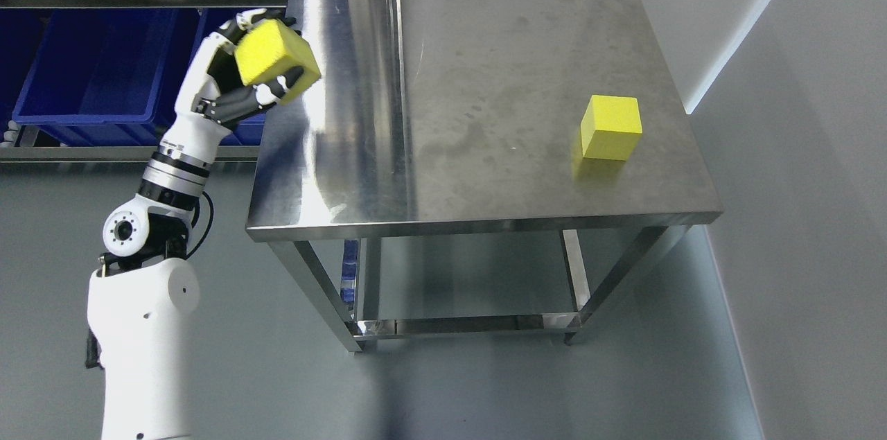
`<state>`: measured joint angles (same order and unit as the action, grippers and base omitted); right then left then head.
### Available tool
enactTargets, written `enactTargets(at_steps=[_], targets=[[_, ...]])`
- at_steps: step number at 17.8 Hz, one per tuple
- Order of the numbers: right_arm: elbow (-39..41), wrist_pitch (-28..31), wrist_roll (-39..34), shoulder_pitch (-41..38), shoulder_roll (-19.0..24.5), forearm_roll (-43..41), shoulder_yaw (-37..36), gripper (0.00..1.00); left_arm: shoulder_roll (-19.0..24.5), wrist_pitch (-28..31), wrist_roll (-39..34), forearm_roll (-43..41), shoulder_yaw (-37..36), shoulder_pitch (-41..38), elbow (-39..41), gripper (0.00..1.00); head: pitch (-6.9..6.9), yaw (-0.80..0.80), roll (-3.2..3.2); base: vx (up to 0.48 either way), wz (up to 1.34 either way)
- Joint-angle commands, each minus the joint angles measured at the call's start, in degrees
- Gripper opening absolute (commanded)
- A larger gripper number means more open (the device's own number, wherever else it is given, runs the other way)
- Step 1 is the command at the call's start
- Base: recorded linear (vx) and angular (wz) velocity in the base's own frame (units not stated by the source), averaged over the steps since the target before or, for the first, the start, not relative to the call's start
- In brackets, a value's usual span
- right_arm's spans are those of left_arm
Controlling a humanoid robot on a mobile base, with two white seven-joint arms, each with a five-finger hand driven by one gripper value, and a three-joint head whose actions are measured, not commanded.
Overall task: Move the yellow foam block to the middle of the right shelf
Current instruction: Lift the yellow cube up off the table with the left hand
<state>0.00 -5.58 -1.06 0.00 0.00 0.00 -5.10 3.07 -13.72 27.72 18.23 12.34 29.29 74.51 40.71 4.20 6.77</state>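
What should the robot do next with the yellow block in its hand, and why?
Probably carry it leftward, away from the steel table. The left hand grips one yellow foam block at the table's left edge, raised off the surface. A second yellow block sits near the right side.

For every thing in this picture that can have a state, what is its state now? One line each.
left robot hand: shut on the held foam block, raised at the table's left edge
held foam block: gripped, off the table, tilted
second foam block: resting on the steel table, free, near its right edge
blue bins: sitting on the shelf, at the left
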Motion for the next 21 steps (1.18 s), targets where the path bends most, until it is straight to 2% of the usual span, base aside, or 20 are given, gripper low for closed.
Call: enactTargets(at_steps=[1,4,7,14,21], targets=[[1.0,0.04,0.0,0.09,-1.0,0.0,0.0,1.0,-2.07,-0.79,-19.5,1.98,8.23,1.12,7.4,0.15,0.0,0.0,0.0,0.0,0.0],[1.0,0.04,0.0,0.17,-1.0,0.0,0.0,1.0,-2.07,-2.1,-20.61,1.98,7.79,-0.81,8.02,0.14,0.0,0.0,0.0,0.0,0.0],[1.0,0.04,0.0,0.09,-1.0,0.0,0.0,1.0,-2.07,-4.12,-14.13,1.72,7.26,-3.01,8.02,0.14,0.0,0.0,0.0,0.0,0.0],[1.0,0.04,0.0,0.09,-1.0,0.0,0.0,1.0,-2.07,-4.13,-13.75,-2.32,10.77,-4.76,8.02,0.14,0.0,0.0,0.0,0.005,0.02],[1.0,0.04,0.0,0.09,-1.0,0.0,0.0,1.0,-2.07,-5.36,-13.57,-3.38,10.25,-8.37,8.02,0.14,0.0,0.0,-0.01,-0.017,0.13]])
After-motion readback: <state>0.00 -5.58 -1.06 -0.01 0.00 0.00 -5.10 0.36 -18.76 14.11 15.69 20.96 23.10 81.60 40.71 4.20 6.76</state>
